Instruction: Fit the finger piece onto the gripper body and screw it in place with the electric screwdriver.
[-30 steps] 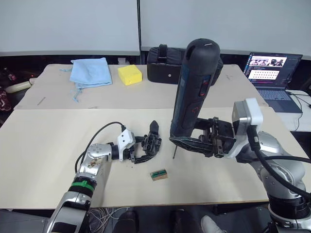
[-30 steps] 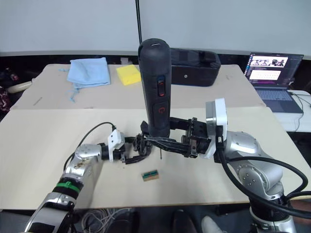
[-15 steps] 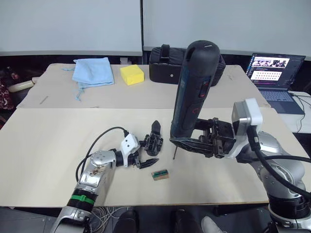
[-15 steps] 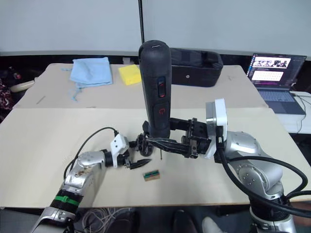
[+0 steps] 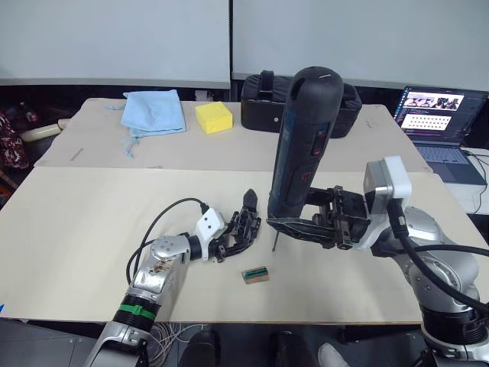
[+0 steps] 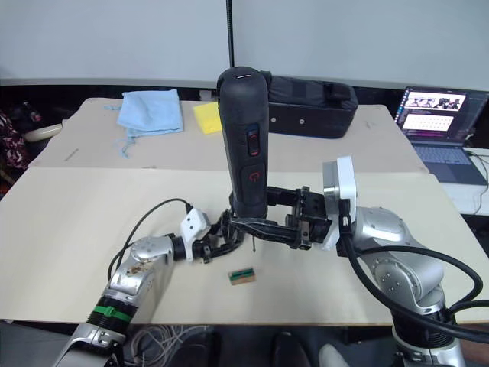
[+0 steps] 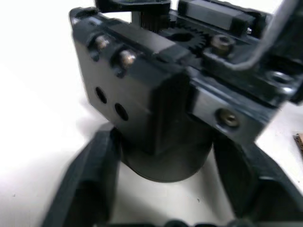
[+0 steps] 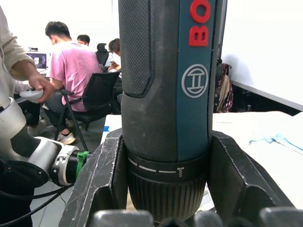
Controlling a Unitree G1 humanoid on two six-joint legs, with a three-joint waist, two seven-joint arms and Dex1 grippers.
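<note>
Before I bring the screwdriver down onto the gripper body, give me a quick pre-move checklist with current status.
1. Electric screwdriver held upright by the right gripper, fingers on both sides of its collar: ok.
2. Left gripper around the gripper body, fingers flanking its round base: ok.
3. Bit tip lined up over a screw hole: not ok, it sits beside the body.
4. Finger piece fully seated on the body: cannot tell.
5. Small green block out of the path: ok.

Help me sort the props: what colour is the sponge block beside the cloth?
Yellow; the sponge block shows best in the left eye view.
</note>
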